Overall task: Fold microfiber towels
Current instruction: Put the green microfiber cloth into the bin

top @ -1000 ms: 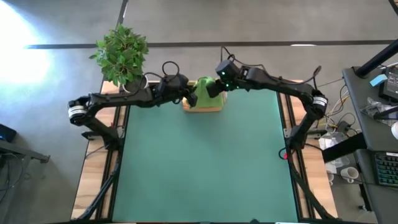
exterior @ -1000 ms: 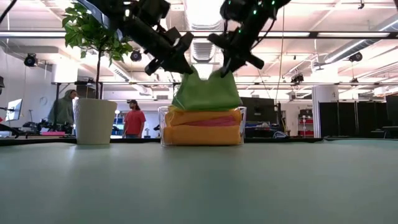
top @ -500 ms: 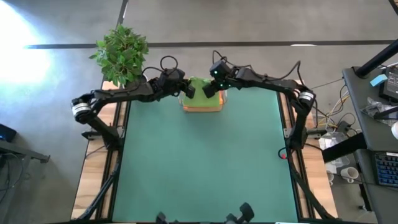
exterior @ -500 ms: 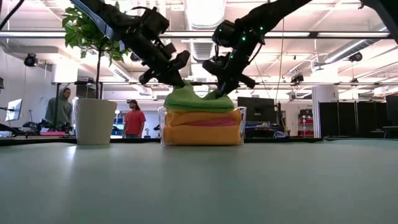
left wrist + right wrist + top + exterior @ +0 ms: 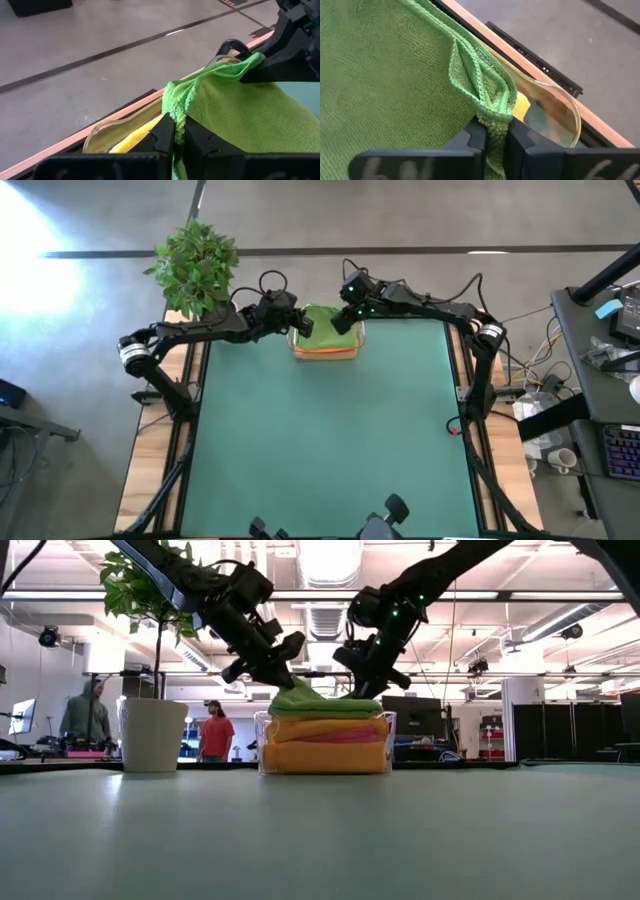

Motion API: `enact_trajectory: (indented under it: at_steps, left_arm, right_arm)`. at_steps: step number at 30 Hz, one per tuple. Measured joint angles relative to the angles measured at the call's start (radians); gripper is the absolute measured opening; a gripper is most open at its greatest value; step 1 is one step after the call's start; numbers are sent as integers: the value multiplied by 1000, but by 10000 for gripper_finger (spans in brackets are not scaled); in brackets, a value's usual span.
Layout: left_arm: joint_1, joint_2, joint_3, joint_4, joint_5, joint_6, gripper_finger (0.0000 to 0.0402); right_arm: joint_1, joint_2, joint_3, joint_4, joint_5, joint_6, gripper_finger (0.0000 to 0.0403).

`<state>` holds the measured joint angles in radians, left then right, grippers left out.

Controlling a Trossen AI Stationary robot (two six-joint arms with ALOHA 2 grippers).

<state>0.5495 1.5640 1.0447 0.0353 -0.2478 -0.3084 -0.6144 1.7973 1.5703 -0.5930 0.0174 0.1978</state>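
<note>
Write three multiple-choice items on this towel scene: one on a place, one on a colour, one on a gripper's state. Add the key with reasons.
1. Where does the stack of towels sit?
A. in the clear tray at the mat's far edge
B. at the mat's centre
C. beside the keyboard

2. What colour is the top towel?
A. pink
B. green
C. yellow

3. What is the left gripper doing?
A. hanging open
B. pinching the green towel
C. touching the plant

Key: 1 A, the clear tray holds the stack at the far edge of the mat. 2 B, the green towel lies on top. 3 B, the left gripper is shut on the towel's edge; the right gripper pinches another corner.
</note>
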Motion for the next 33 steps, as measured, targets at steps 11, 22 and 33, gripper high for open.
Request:
enact_trajectory:
  at_steps: [11,22,33]
  left_arm:
    - [0,-7,1,-2,0,80,108]
    - [-3,-158,-5,8,133,80,186]
    - [-41,-44,-50,-3,195,78,120]
  right_arm:
    - [-18,-1,41,-6,8,-79,85]
    - [-22,-21,189,-208,-176,-138,83]
    - [10,-8,57,-210,-340,-110,50]
